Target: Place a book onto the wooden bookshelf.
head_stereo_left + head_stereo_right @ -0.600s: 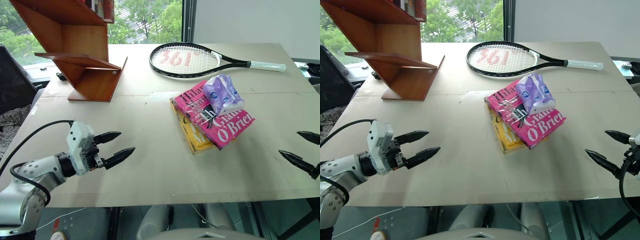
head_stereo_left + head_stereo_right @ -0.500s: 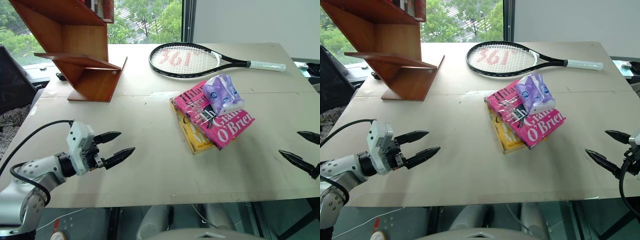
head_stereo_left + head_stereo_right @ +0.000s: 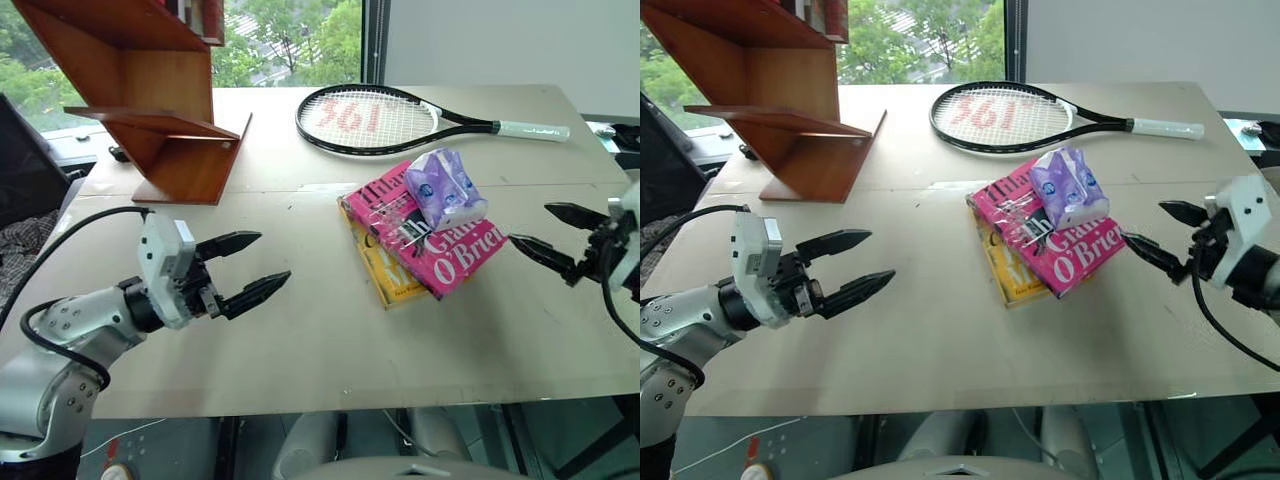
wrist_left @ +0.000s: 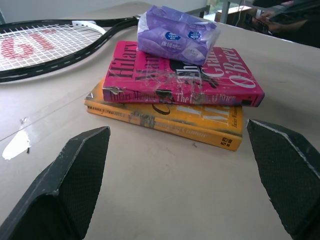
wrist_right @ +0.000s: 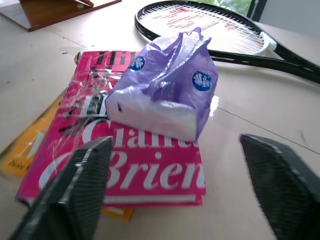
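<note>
Left eye view: left gripper and right gripper both spread, empty, flanking the book. Nothing is lifted yet. Pink book lies flat on a yellow book, a purple tissue pack atop it, long axis diagonal across the surface; wooden bookshelf stands well apart.
</note>
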Controlling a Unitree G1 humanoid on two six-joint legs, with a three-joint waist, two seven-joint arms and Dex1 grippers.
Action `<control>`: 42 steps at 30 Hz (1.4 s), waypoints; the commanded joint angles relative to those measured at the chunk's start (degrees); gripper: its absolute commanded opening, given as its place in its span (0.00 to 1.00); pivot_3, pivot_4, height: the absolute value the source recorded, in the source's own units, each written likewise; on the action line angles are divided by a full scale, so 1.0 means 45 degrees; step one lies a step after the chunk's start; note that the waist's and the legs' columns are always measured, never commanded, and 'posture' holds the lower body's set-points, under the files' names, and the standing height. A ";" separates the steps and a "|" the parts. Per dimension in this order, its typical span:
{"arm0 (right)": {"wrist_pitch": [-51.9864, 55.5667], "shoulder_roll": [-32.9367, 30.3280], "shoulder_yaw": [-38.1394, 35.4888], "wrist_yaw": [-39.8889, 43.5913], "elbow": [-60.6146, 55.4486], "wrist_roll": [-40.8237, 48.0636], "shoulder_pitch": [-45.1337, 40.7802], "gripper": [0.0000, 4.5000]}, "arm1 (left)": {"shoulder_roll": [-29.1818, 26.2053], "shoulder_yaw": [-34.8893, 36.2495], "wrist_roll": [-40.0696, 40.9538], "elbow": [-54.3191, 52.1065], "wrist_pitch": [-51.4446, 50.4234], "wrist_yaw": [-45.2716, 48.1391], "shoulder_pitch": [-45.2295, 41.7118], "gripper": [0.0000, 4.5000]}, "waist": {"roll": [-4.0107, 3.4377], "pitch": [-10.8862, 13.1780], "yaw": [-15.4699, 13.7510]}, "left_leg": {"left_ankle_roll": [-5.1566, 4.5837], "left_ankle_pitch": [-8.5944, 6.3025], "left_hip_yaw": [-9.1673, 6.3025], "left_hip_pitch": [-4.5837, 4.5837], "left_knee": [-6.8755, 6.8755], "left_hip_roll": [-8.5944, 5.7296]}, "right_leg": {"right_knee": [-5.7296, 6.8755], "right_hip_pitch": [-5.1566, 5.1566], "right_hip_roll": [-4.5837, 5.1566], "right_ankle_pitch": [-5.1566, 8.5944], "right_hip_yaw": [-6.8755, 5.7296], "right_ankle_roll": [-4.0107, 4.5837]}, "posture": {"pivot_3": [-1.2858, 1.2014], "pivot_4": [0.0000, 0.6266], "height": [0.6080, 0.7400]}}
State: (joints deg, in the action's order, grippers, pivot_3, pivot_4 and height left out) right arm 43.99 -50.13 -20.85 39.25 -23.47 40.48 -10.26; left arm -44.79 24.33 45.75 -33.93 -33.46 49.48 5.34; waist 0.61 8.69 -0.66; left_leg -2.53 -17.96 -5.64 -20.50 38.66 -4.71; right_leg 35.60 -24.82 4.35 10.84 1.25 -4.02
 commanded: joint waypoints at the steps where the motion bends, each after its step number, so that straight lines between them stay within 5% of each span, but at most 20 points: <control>1: 0.0714 -0.0095 0.1215 -0.0154 0.0143 0.0005 -0.1685 0.54 | -0.0067 0.0514 0.0413 -0.0769 0.0028 -0.0275 0.0180 1.00 | -0.0001 0.0003 -0.0003 | 0.0000 0.0000 0.0000 -0.0005 0.0000 0.0000 | -0.0003 -0.0003 0.0001 0.0000 0.0000 0.0000 | 0.52 0.24 1.00; 5: 0.0749 0.0386 0.2672 -0.0456 0.0970 -0.0782 -0.3365 0.11 | -0.0113 0.0821 0.0403 -0.1173 0.0111 -0.0364 0.0744 1.00 | -0.0001 0.0003 -0.0020 | -0.0002 0.0000 -0.0015 -0.0032 -0.0001 -0.0001 | -0.0035 -0.0014 0.0002 -0.0001 -0.0018 0.0000 | 0.52 0.24 1.00; 7: 0.0727 0.0416 0.2827 -0.0082 0.1101 -0.0695 -0.3624 0.14 | -0.0114 0.0973 0.0495 -0.1372 0.0092 -0.0443 0.0950 1.00 | 0.0001 0.0004 -0.0052 | -0.0002 -0.0001 -0.0019 -0.0048 -0.0001 -0.0002 | -0.0044 -0.0021 0.0003 -0.0001 -0.0025 -0.0001 | 0.52 0.24 1.00; 8: 0.0880 0.0534 0.2736 -0.0140 0.1133 -0.0538 -0.3779 0.18 | -0.0125 0.1036 0.0517 -0.1434 0.0092 -0.0464 0.1035 1.00 | 0.0000 0.0004 -0.0073 | -0.0003 -0.0001 -0.0030 -0.0057 -0.0001 -0.0005 | -0.0054 -0.0021 0.0007 -0.0001 -0.0036 0.0000 | 0.52 0.24 1.00; 16: 0.2199 0.0755 0.3694 -0.0810 0.1987 -0.1280 -0.5446 0.99 | -0.0143 0.1325 0.0571 -0.1710 0.0157 -0.0534 0.1651 1.00 | -0.0009 0.0009 0.0045 | -0.0005 -0.0003 -0.0037 -0.0054 -0.0010 -0.0005 | -0.0064 -0.0021 0.0006 -0.0001 -0.0043 0.0000 | 0.52 0.24 1.00; 25: 0.3411 0.1705 0.6251 -0.0801 0.5129 -0.3086 -0.7195 0.99 | -0.0205 0.1572 0.1111 -0.2000 0.0226 -0.0141 0.1875 1.00 | -0.0010 0.0009 0.0010 | -0.0006 -0.0002 -0.0018 -0.0084 -0.0020 -0.0009 | -0.0056 -0.0064 0.0007 -0.0002 -0.0026 0.0003 | 0.52 0.24 1.00; 28: 0.3111 0.1642 0.6548 -0.0364 0.5492 -0.3469 -0.7224 0.81 | -0.0290 0.1740 0.1442 -0.2126 0.0196 0.0039 0.2069 1.00 | 0.0000 0.0003 0.0016 | -0.0005 -0.0003 -0.0013 -0.0082 -0.0028 -0.0008 | -0.0062 -0.0065 0.0007 -0.0002 -0.0021 0.0003 | 0.52 0.24 1.00; 36: 0.2279 0.1439 0.6076 0.0096 0.5189 -0.4086 -0.6845 0.00 | -0.0430 0.1569 0.1406 -0.1929 0.0387 0.0258 0.1939 1.00 | -0.0003 0.0001 0.0005 | -0.0005 -0.0002 -0.0007 -0.0072 -0.0028 -0.0007 | -0.0049 -0.0064 -0.0001 -0.0003 -0.0016 0.0002 | 0.52 0.24 1.00; 42: 0.2934 0.0815 0.3011 -0.0548 0.3946 -0.3469 -0.5645 0.00 | -0.0448 0.0563 0.1571 -0.1768 0.0404 0.0222 0.0761 1.00 | -0.0006 0.0004 -0.0061 | -0.0005 -0.0002 -0.0009 -0.0081 -0.0029 -0.0012 | -0.0052 -0.0066 0.0005 -0.0003 -0.0016 0.0002 | 0.52 0.24 1.00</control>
State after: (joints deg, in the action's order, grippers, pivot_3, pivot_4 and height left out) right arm 55.83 -44.32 -1.22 37.92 -2.69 23.85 -36.01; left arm -46.14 27.32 51.93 -41.47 -32.44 50.21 9.82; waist 0.58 8.71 -0.94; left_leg -2.55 -17.97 -5.71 -20.90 38.54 -4.77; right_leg 35.35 -25.12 4.38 10.82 1.14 -4.01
